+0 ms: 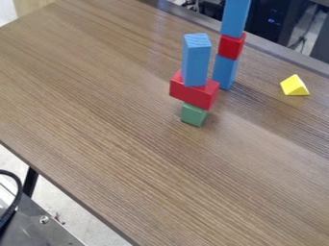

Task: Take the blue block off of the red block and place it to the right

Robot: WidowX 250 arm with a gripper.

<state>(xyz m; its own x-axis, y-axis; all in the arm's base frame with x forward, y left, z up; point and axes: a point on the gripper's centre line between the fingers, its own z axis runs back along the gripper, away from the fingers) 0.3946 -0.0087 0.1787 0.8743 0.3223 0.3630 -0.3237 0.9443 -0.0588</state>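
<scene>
Pincer check: can't tell if it's spread, pressed together or pinching anything.
Blue block (196, 60) is standing upright on the red block (194, 92), which sits on a small green block (193, 115), so looks tippy to me. I'd come straight down, squeeze the upper half gently, lift dead vertical, and swing wide of the tower (231, 46) just behind. Then lower it square onto the worktop (116, 129), off to the right.

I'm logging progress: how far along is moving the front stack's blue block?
Nothing looks done: the blue block stands upright on the red block, above the green block. Nothing is gripping it. Lifting it off and placing it to the right are left.
</scene>
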